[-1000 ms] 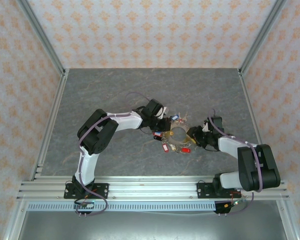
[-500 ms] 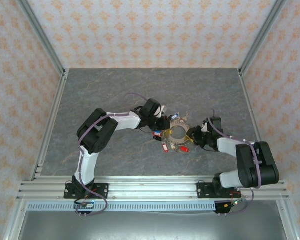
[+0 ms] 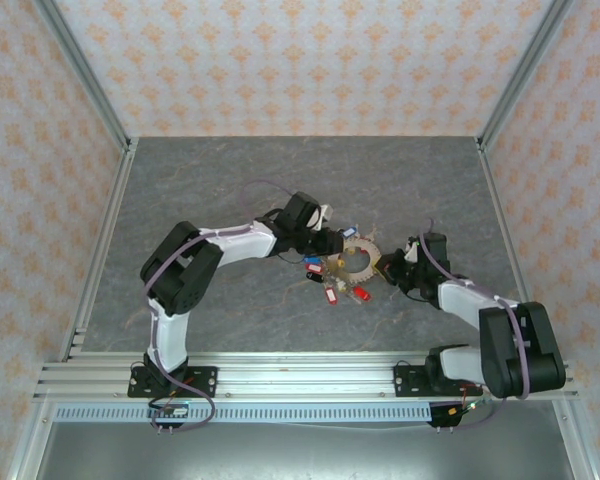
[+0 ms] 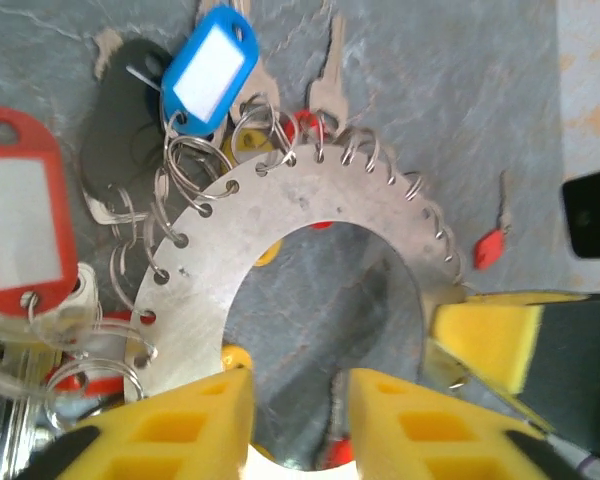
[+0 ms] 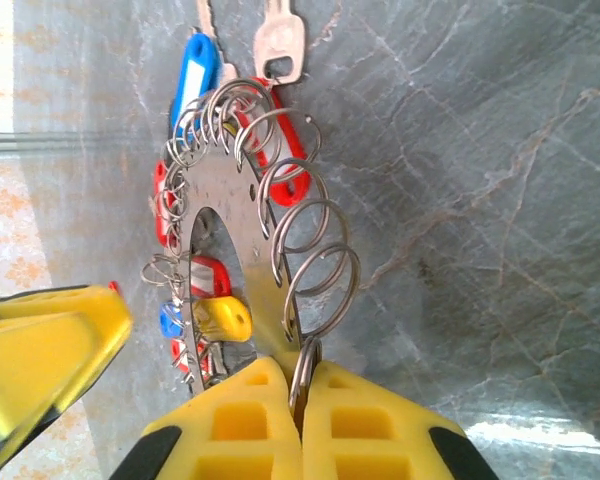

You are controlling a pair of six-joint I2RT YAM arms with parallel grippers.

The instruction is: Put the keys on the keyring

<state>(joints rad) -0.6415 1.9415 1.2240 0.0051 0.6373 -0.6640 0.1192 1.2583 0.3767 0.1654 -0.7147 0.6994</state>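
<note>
Grey stone-patterned bench (image 3: 200,190); keyring (image 3: 358,262) lies at centre, between both tools; right tool (image 5: 302,415) is clamped edge-on on its right rim; left tool (image 4: 292,425), jaws apart, sits at the left rim, nearer the keys (image 3: 328,288) clustered near-left.

Grey marbled table (image 3: 230,180), veined pale; walls (image 3: 310,60) on three sides, cream with an orange floral repeat; slanted aluminium posts (image 3: 86,70) at the far corners; stacked aluminium rails (image 3: 300,375) along the near edge; a white perforated strip (image 3: 300,412) just below them; a plain metal sheet (image 3: 300,452) beneath that.
</note>
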